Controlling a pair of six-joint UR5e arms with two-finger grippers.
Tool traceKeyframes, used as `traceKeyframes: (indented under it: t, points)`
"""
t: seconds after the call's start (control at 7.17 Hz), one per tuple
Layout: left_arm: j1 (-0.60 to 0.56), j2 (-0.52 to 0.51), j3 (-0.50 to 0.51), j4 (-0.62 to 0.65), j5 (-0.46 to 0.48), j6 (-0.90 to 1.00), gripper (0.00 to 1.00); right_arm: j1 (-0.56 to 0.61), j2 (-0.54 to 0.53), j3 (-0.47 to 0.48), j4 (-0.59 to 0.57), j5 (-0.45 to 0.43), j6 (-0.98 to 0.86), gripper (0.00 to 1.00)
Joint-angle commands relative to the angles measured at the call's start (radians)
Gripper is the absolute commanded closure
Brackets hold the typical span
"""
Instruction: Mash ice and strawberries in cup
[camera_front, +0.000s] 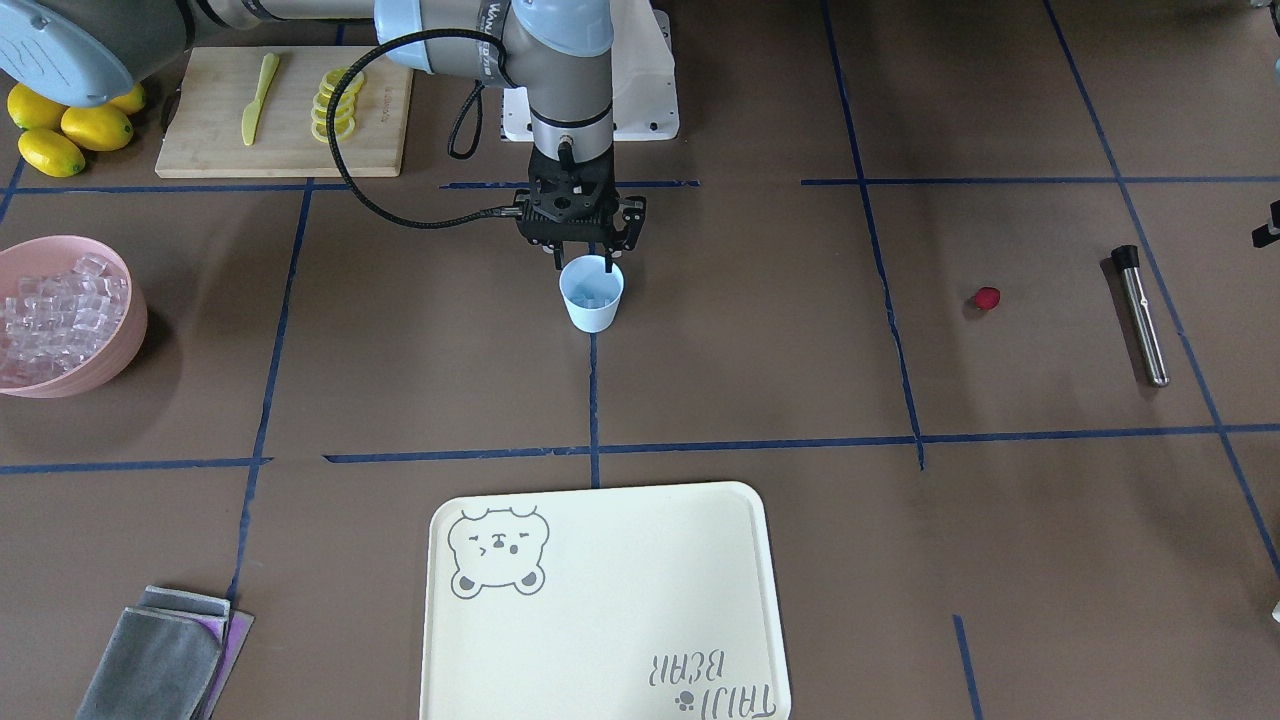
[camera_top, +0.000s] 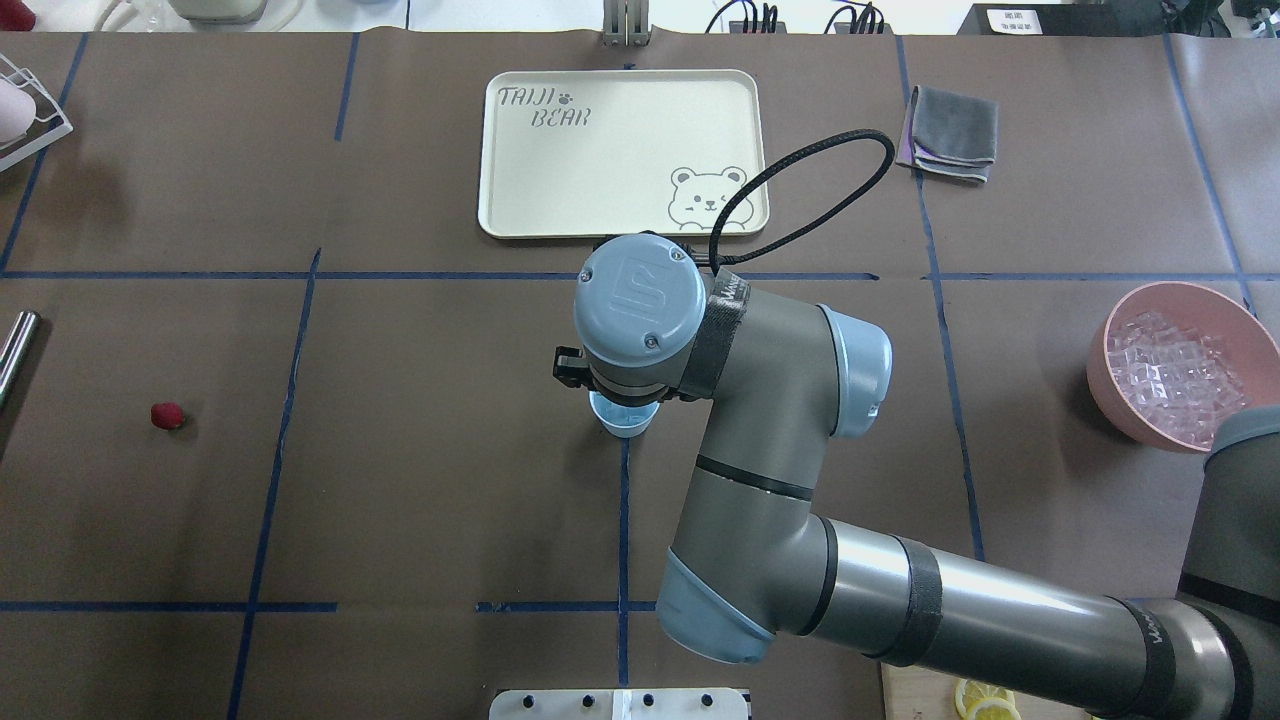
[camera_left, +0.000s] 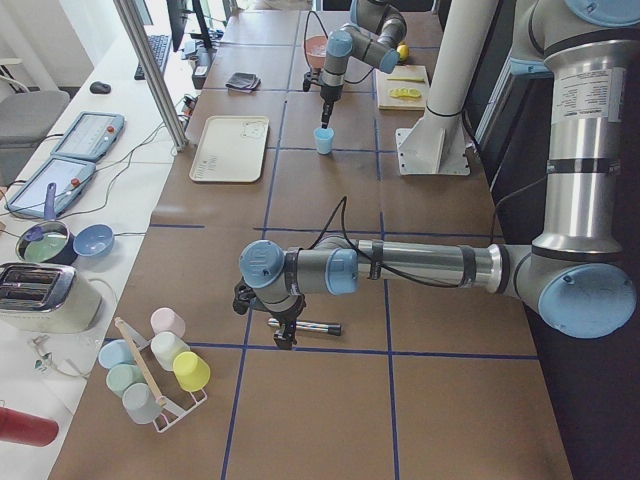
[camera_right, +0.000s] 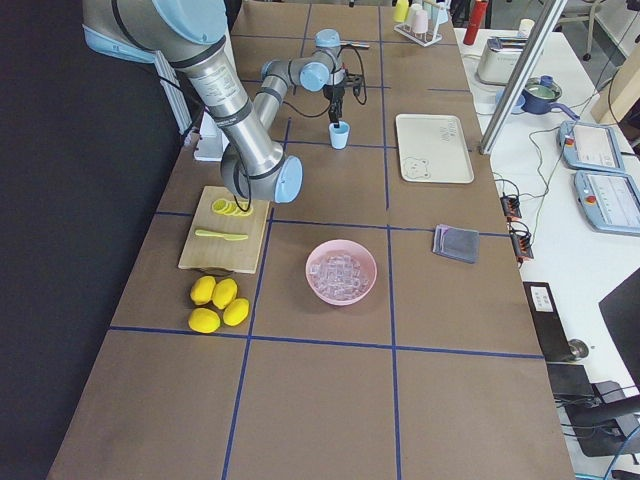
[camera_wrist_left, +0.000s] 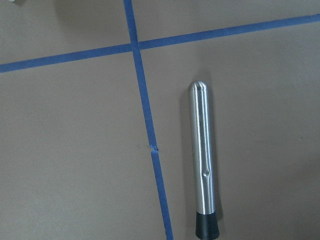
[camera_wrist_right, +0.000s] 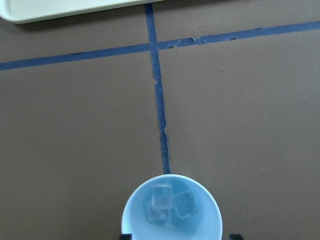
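The pale-blue cup (camera_front: 592, 295) stands upright at the table's middle, with three ice cubes (camera_wrist_right: 170, 205) inside. My right gripper (camera_front: 583, 264) hangs just above its rim, open and empty, a dark fingertip (camera_wrist_right: 125, 236) on each side of the cup (camera_wrist_right: 171, 212). More ice (camera_front: 55, 320) fills the pink bowl (camera_front: 110, 360). One red strawberry (camera_front: 987, 298) lies alone on the table, also in the overhead view (camera_top: 167, 416). My left gripper (camera_left: 280, 333) hovers over a steel muddler (camera_wrist_left: 202, 160); I cannot tell whether it is open or shut.
A cream tray (camera_front: 600, 690) lies toward the operators' side. A cutting board (camera_front: 290, 150) with lemon slices and a knife, whole lemons (camera_front: 70, 130) and a grey cloth (camera_front: 160, 660) sit toward the right arm's side. The muddler (camera_front: 1140, 315) lies near the strawberry.
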Motion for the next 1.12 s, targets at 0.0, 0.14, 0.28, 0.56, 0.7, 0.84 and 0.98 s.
traceKeyframes:
  t: [0.0, 0.14, 0.28, 0.56, 0.7, 0.84, 0.98]
  points:
    - [0.000, 0.000, -0.002, 0.000, 0.000, 0.000, 0.00, 0.000, 0.000, 0.002, 0.001, 0.000, -0.006, 0.01]
    - [0.000, 0.001, -0.028, 0.003, 0.002, 0.000, 0.00, 0.048, -0.005, 0.028, -0.001, 0.017, -0.018, 0.01]
    - [0.000, 0.001, -0.029, 0.003, 0.012, 0.000, 0.00, 0.119, -0.031, 0.030, -0.002, 0.064, -0.091, 0.01]
    - [0.000, -0.005, -0.036, 0.003, 0.012, -0.003, 0.00, 0.324, -0.150, 0.092, -0.002, 0.237, -0.308, 0.01]
    - [0.000, -0.008, -0.025, 0.005, 0.020, -0.004, 0.00, 0.434, -0.236, 0.131, -0.002, 0.328, -0.499, 0.01]
    - [0.000, -0.006, -0.028, 0.002, 0.032, -0.004, 0.00, 0.557, -0.331, 0.134, 0.001, 0.418, -0.693, 0.01]
    - [-0.002, -0.028, -0.028, -0.006, 0.032, -0.004, 0.00, 0.669, -0.415, 0.142, -0.004, 0.462, -0.874, 0.01]
